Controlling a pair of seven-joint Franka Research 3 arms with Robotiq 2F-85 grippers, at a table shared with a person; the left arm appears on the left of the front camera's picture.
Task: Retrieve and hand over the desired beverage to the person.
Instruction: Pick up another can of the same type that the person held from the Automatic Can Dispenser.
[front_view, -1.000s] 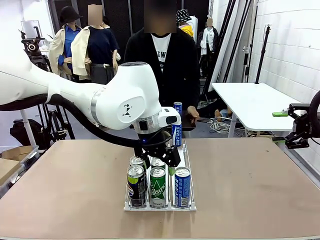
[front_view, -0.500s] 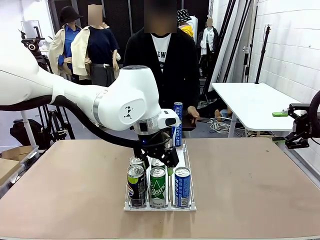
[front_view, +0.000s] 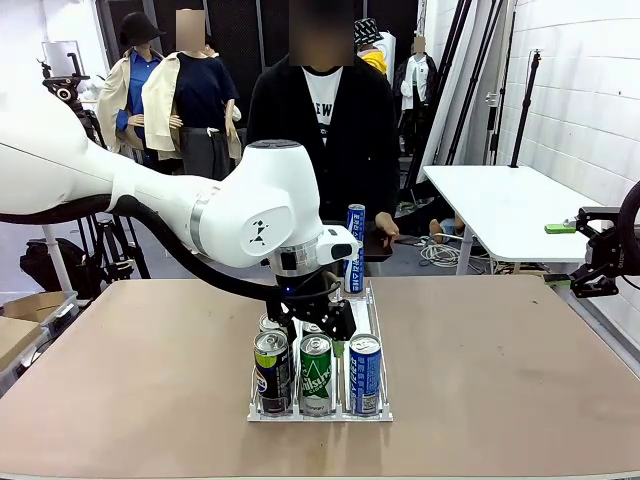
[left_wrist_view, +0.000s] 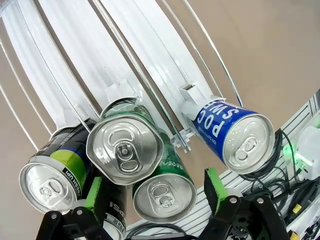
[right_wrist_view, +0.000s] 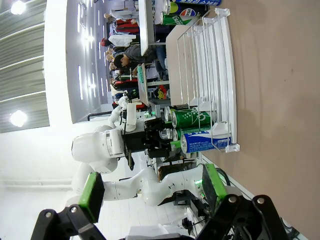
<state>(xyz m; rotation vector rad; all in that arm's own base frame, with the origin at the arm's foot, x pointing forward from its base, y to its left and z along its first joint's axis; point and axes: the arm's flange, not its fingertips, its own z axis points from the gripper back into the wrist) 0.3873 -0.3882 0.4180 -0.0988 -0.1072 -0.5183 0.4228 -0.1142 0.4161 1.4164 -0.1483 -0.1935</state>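
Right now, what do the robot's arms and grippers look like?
The left arm is glossy white with rounded joint housings, a small black emblem on the big joint and a thick black cable running along it. Both the left gripper and the right gripper are black, each with two fingers carrying green pads.

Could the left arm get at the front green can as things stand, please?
Probably yes: the left gripper hangs open above the rack, and the green can has its top uncovered, though the black can and blue can flanking it leave little room.
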